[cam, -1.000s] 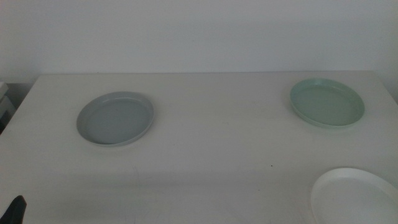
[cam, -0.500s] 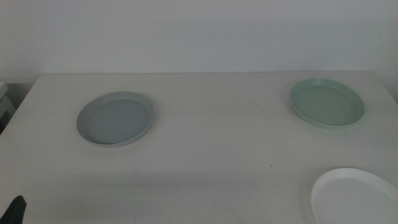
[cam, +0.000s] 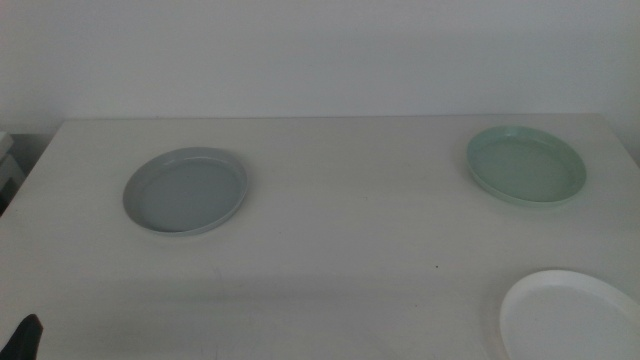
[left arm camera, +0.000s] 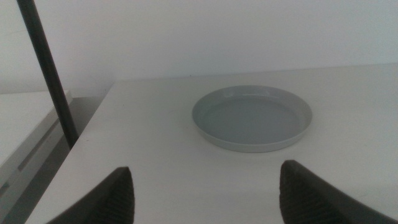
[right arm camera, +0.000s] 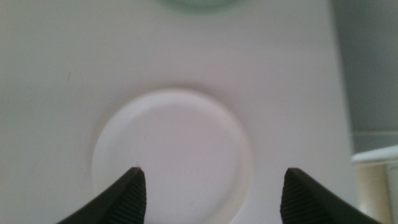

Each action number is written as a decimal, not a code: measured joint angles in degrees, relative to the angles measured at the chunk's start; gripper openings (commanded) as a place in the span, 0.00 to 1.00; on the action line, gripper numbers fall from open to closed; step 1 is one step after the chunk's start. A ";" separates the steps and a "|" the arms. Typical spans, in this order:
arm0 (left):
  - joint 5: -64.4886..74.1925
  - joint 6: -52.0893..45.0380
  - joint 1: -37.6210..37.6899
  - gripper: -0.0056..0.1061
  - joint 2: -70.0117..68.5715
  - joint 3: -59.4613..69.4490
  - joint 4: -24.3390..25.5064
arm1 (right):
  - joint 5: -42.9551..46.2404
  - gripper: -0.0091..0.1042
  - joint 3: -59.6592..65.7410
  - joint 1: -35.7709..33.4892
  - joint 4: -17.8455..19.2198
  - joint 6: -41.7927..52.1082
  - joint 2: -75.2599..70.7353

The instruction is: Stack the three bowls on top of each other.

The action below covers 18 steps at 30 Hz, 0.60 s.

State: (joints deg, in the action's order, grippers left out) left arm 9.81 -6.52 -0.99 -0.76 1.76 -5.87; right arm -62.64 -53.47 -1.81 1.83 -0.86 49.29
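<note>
The grey-blue bowl [cam: 186, 190] sits on the left of the table and shows in the left wrist view [left arm camera: 252, 117]. The pale mint green bowl [cam: 525, 165] sits at the far right; its edge shows in the right wrist view [right arm camera: 196, 5]. The white bowl [cam: 570, 315] lies at the near right corner and shows in the right wrist view [right arm camera: 173, 149]. My left gripper [left arm camera: 208, 196] is open and empty, back from the grey-blue bowl; its tip [cam: 28, 335] shows at the bottom left of the middle view. My right gripper [right arm camera: 211, 193] is open above the white bowl, out of the middle view.
The white table [cam: 340, 230] runs to a plain wall at the back. A dark pole [left arm camera: 48, 68] stands off the table's left edge. The table's right edge [right arm camera: 339, 93] lies close beside the white bowl.
</note>
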 measured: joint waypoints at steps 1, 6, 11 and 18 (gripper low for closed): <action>0.00 0.00 0.00 0.74 0.00 0.00 0.00 | -0.45 0.56 0.00 0.00 -0.86 0.86 1.07; 0.00 0.00 0.00 0.74 0.00 0.00 0.00 | -0.89 0.56 0.00 1.27 -3.59 4.94 7.06; 0.00 0.00 0.00 0.74 0.00 0.00 0.00 | 0.17 0.56 0.00 5.68 -4.24 5.07 11.80; 0.00 0.00 0.00 0.74 0.00 0.00 0.00 | 3.17 0.56 0.06 10.93 -3.70 5.41 17.47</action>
State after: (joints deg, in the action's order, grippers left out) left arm 9.81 -6.52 -0.99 -0.76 1.76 -5.87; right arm -59.47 -53.42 9.13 -1.87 4.55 66.76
